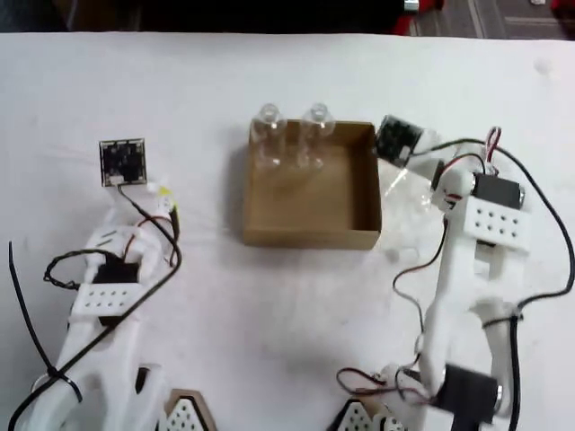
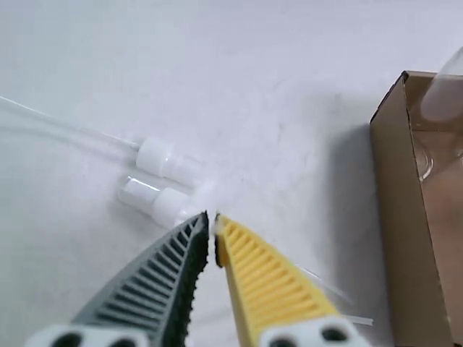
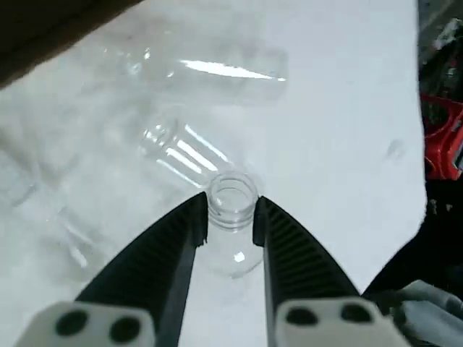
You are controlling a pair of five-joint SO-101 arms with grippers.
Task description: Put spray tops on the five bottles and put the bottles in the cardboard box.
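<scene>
The tabletop (image 1: pixel 269 314) has a white covering with light creases. Near its far right corner there is a small faint mark (image 1: pixel 542 65). Behind the far edge of the tabletop the room is dark, and at the far right a grey surface (image 1: pixel 490 16) with pale lines is seen. In the right wrist view a red object (image 3: pixel 441 137) stands past the edge of the tabletop, in the dark part. What it is, I cannot tell.
</scene>
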